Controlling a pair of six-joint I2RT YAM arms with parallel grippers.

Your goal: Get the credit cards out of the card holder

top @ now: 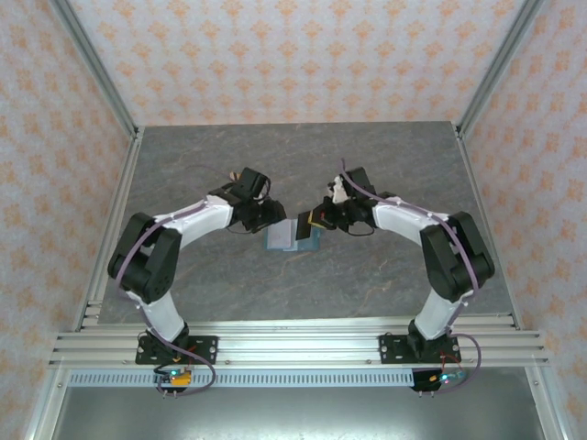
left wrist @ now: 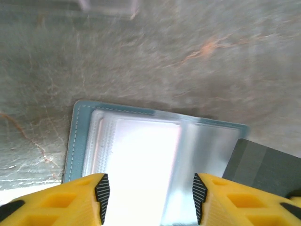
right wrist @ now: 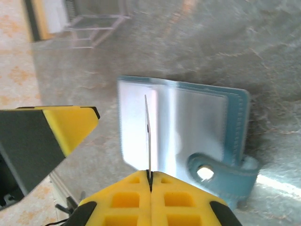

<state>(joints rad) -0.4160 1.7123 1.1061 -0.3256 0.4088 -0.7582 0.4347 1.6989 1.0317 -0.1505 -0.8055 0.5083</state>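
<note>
The blue-grey card holder (top: 286, 237) lies open on the table between both grippers, its clear plastic sleeves facing up and glaring white (left wrist: 141, 155). My right gripper (right wrist: 150, 175) is shut on a thin credit card (right wrist: 147, 127), seen edge-on above the card holder (right wrist: 197, 117). From above that card looks black (top: 305, 223), and in the left wrist view it is a dark slab (left wrist: 265, 165) at the holder's right edge. My left gripper (left wrist: 148, 197) hovers over the holder's left panel (left wrist: 80, 136), open, with nothing between its fingers.
The holder's strap with a snap hole (right wrist: 221, 175) curls up at its near right corner. The left arm's yellow finger (right wrist: 51, 129) stands close beside the held card. Grey marbled table (top: 293, 156) stretches all round, with patterned walls behind.
</note>
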